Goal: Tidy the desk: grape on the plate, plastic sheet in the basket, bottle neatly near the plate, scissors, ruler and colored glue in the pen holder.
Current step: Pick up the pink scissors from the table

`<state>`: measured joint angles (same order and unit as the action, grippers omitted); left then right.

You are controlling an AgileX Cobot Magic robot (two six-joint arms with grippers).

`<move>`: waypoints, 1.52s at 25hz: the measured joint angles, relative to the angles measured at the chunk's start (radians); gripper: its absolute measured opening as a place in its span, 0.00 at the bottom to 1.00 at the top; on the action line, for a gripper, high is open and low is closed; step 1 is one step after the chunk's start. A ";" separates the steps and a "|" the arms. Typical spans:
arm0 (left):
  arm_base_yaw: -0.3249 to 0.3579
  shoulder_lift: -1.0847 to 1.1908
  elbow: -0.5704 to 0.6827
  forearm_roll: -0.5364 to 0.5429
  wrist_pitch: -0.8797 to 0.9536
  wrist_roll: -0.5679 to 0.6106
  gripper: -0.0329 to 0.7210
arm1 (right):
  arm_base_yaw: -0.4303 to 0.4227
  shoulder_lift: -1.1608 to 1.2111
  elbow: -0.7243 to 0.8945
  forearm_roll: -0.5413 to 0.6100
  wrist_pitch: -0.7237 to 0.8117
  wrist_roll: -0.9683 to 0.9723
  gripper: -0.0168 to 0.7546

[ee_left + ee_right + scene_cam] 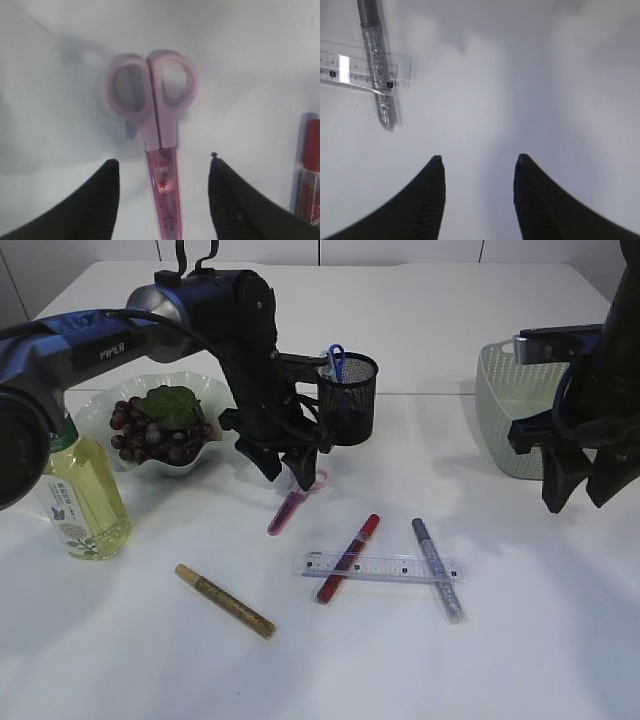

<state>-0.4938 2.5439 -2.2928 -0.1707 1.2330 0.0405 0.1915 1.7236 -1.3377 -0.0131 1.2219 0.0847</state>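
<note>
Pink scissors [160, 150] lie on the white table, handles away from the wrist camera; they also show in the exterior view [292, 502]. My left gripper [285, 462] [164, 162] is open just above them, one finger on each side of the sheathed blade. My right gripper [580, 495] [479, 161] is open and empty over bare table in front of the basket [515, 400]. A clear ruler [385, 567] lies over a red glue pen [348, 557] and a silver one [438, 568]. A gold glue pen [226, 601] lies nearer. Grapes [150, 435] sit on the plate [95, 412]. The bottle [80, 495] stands at the left.
The black mesh pen holder [350, 395] stands behind my left arm with a blue-handled item in it. The ruler [350, 70] and silver pen [379, 80] show at the upper left of the right wrist view. No plastic sheet shows.
</note>
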 joint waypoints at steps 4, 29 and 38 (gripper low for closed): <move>0.000 0.025 0.000 0.000 0.000 0.000 0.59 | 0.000 0.000 0.000 0.000 0.000 0.000 0.49; -0.005 0.057 -0.021 -0.015 -0.004 0.024 0.52 | 0.000 0.000 0.000 0.000 0.000 0.000 0.49; -0.005 0.057 -0.021 -0.017 -0.004 0.035 0.51 | 0.000 0.000 0.000 0.000 0.000 0.000 0.49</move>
<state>-0.4984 2.6012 -2.3134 -0.1873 1.2294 0.0754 0.1915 1.7236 -1.3377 -0.0131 1.2219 0.0847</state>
